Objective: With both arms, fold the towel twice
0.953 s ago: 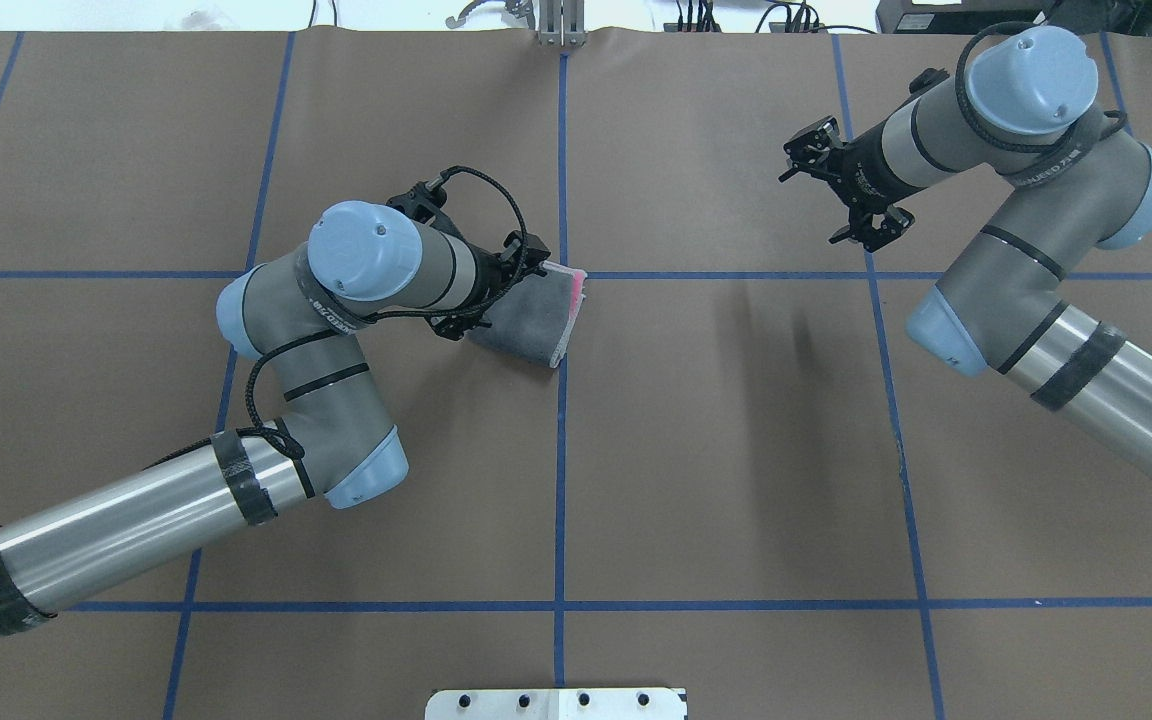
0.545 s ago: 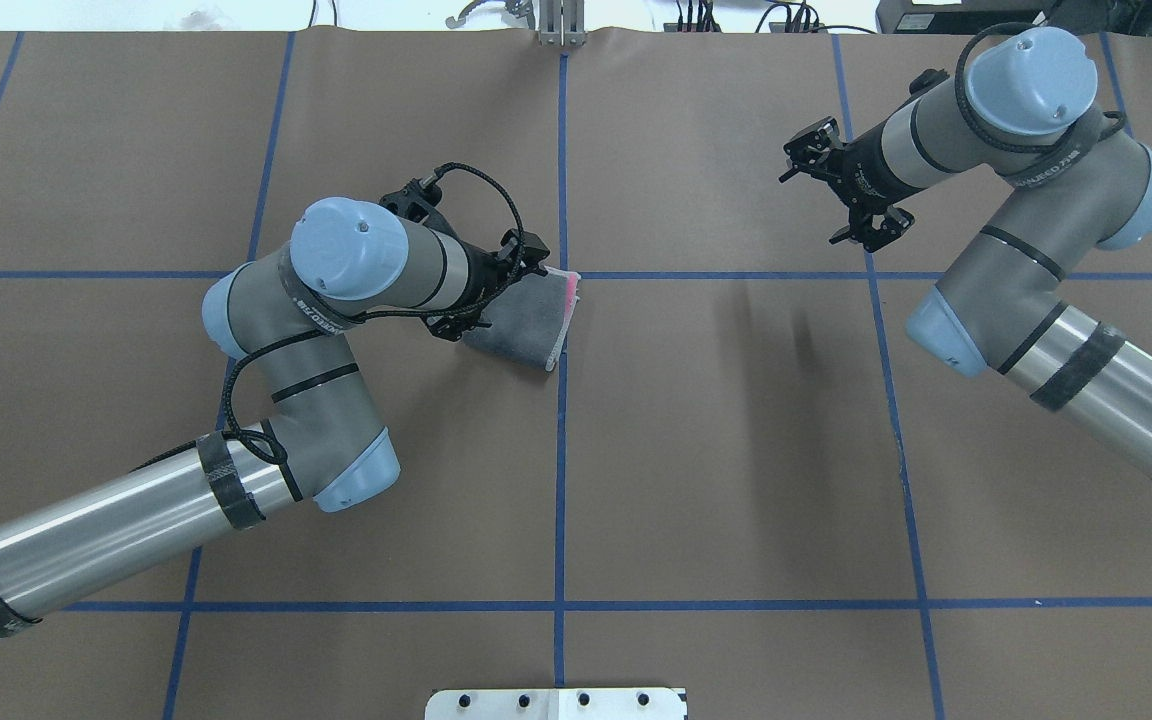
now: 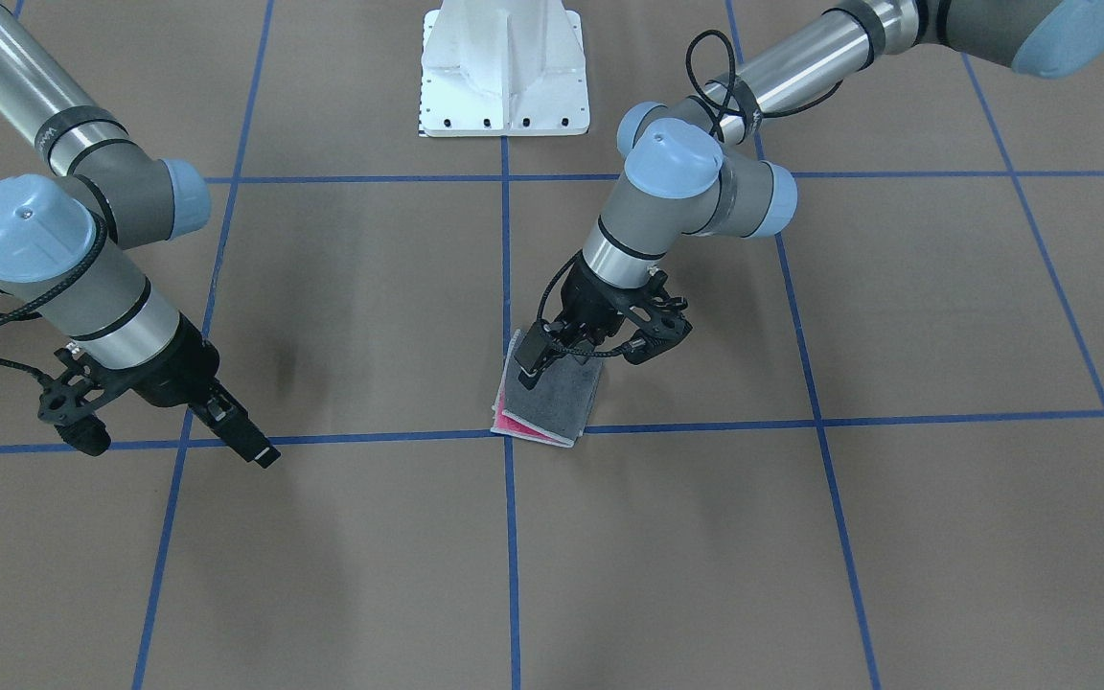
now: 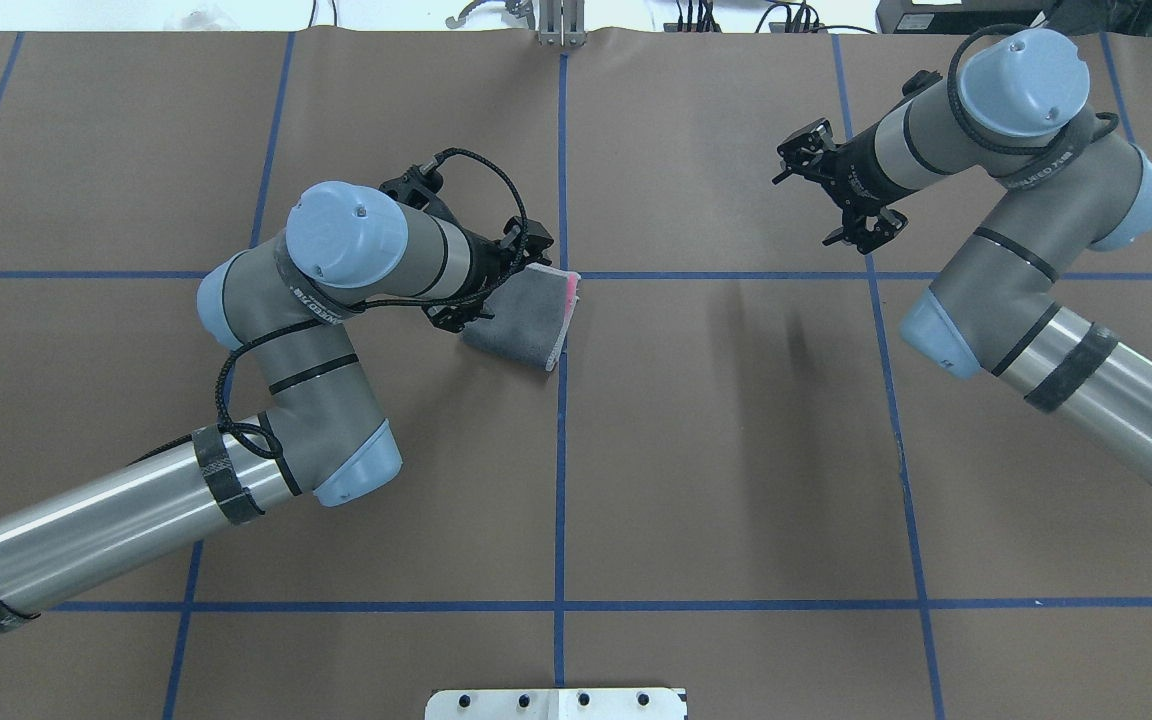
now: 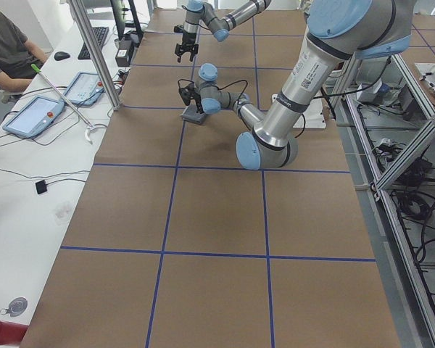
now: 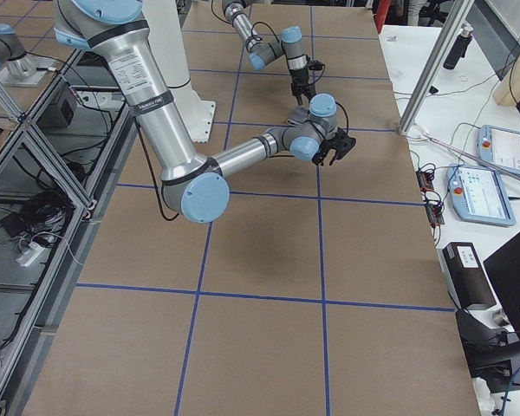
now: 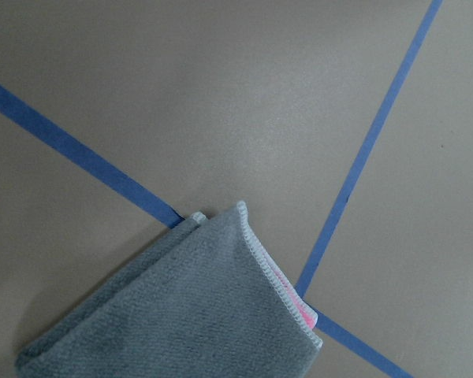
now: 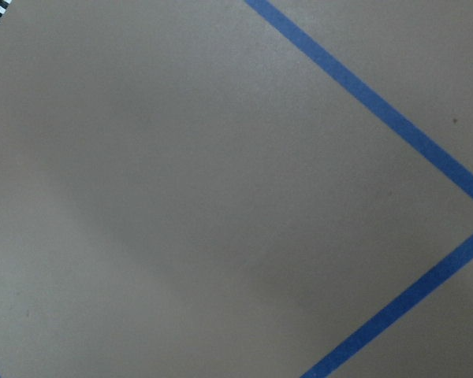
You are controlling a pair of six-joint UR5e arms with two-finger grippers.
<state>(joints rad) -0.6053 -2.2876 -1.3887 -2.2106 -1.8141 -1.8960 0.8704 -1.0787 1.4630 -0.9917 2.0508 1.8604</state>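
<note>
Brown paper covers your table (image 4: 736,470), squared off by blue tape lines (image 4: 559,480), with the white pedestal (image 3: 504,67) at the robot's edge. You see the left arm (image 4: 136,520) bent in toward the middle and the right arm (image 4: 1016,260) off to its own side. Your towel (image 4: 528,318) lies folded flat at a tape crossing, dark grey up, a pink edge showing. The left gripper (image 3: 538,362) hangs over one edge of it. The right gripper (image 3: 253,444) hangs above bare paper, well apart. Both pairs of jaws are parted wide.
</note>
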